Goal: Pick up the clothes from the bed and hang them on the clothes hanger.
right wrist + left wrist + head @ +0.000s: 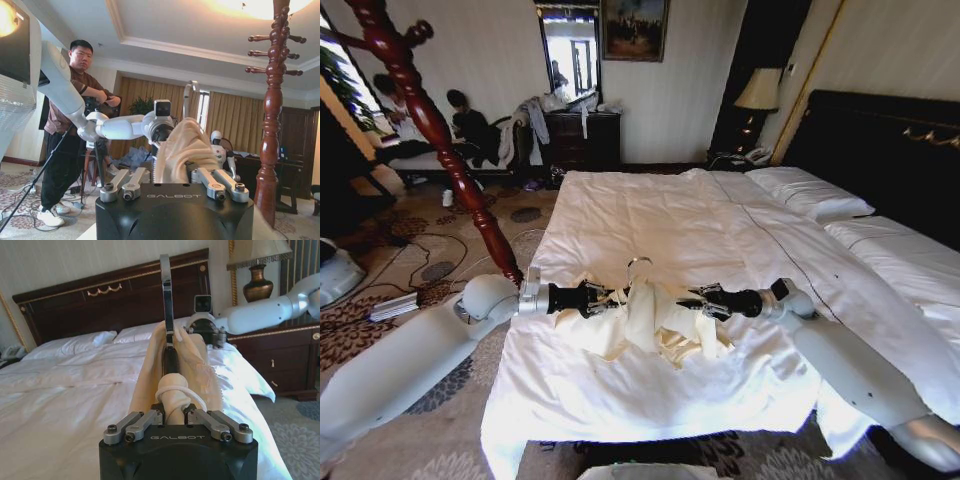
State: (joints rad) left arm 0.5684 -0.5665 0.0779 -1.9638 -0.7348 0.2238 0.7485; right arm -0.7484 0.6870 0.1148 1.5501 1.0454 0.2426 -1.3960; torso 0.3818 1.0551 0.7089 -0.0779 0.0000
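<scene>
My left (603, 299) gripper clamps the cream garment (655, 322) on the hanger (638, 266), and my right one is opening to let go; I should lift with the left above the bed (650, 215).

I can see little of the clothes hanger (638, 268): its silver hook pokes up in the head view, while its shoulders are buried under the cream garment (655, 318). The same cloth is at the fingertips of my left end effector (603, 298) and my right end effector (689, 303), and in the head view I can see the fingers of both. In the right wrist view the garment blocks only a small part of the room behind it. The bed (650, 215) runs off the right edge of the head view, and the headboard (880, 150) is cut there too.
</scene>
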